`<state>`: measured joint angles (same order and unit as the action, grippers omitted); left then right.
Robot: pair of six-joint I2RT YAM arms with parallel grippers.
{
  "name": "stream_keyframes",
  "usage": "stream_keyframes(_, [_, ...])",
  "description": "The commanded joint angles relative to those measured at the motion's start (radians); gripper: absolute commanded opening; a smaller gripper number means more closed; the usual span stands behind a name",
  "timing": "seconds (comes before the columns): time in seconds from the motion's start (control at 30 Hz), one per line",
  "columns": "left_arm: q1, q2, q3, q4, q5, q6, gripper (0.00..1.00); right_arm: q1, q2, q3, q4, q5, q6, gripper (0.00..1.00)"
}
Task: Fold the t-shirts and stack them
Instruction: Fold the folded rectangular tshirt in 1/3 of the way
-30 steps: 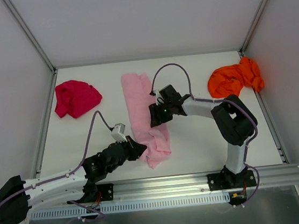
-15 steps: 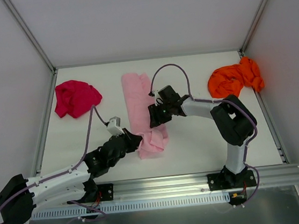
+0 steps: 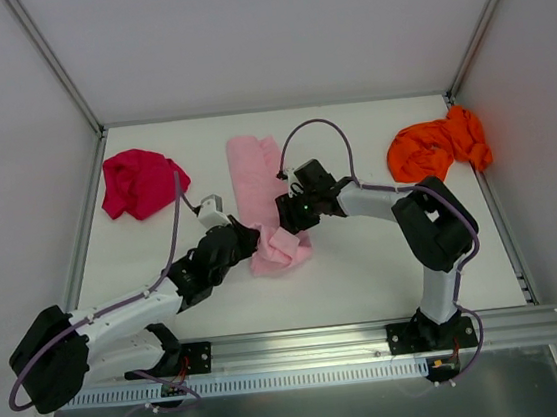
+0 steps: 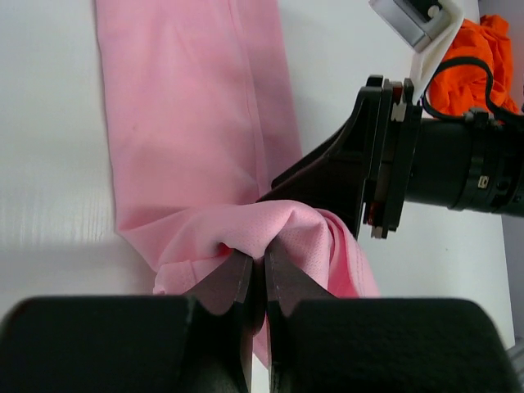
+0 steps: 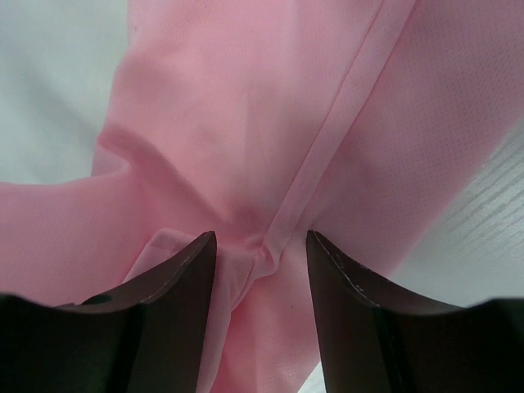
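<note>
The light pink t-shirt (image 3: 254, 171) lies as a long folded strip in the middle of the table. My left gripper (image 3: 252, 240) is shut on its near end (image 4: 295, 233), which is lifted and doubled back over the strip. My right gripper (image 3: 289, 215) is open and points down onto the strip's middle; pink cloth and a seam (image 5: 327, 155) lie between its spread fingers (image 5: 188, 270). In the left wrist view the closed fingertips (image 4: 237, 274) pinch a bunched fold. The magenta-red t-shirt (image 3: 140, 182) sits crumpled at the back left. At the back right lies the orange t-shirt (image 3: 437, 145), also crumpled.
White walls with metal posts close off the table at the back and both sides. An aluminium rail (image 3: 325, 349) runs along the near edge and carries both arm bases. The right arm's elbow (image 3: 436, 221) stands over the table's right half.
My left gripper has carried the pink shirt's near end away from the rail toward the right gripper, doubling the strip over itself. The right gripper has stayed in place.
</note>
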<state>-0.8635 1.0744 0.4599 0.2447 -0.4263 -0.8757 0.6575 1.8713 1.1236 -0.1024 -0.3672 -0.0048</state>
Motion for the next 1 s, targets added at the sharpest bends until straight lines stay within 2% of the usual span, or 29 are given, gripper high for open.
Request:
stream_keyframes(0.0, [0.029,0.03,0.063,0.047,-0.002,0.038,0.0,0.01,0.008,0.001,-0.022,0.013,-0.017,0.52])
stream_keyframes(0.2, [0.075,0.07,0.083,0.057,0.027,0.043,0.0,0.01,0.005,-0.005,-0.02,0.042,-0.018,0.52])
stream_keyframes(0.23, [0.077,0.078,0.085,0.059,0.029,0.044,0.0,0.008,-0.006,-0.014,-0.001,0.086,-0.021,0.49])
stream_keyframes(0.37, [0.087,0.085,0.085,0.064,0.034,0.049,0.0,0.014,-0.176,-0.142,0.142,0.241,-0.043,0.46])
stream_keyframes(0.5, [0.098,0.094,0.086,0.071,0.04,0.053,0.0,0.024,-0.294,-0.205,0.216,0.316,-0.057,0.45])
stream_keyframes(0.6, [0.112,0.113,0.094,0.08,0.057,0.052,0.0,0.034,-0.371,-0.264,0.283,0.462,-0.063,0.45])
stream_keyframes(0.7, [0.126,0.134,0.097,0.09,0.069,0.049,0.0,0.031,-0.461,-0.318,0.333,0.488,-0.067,0.47])
stream_keyframes(0.97, [0.161,0.228,0.186,0.068,0.055,0.049,0.0,0.028,-0.448,-0.295,0.277,0.45,-0.06,0.47])
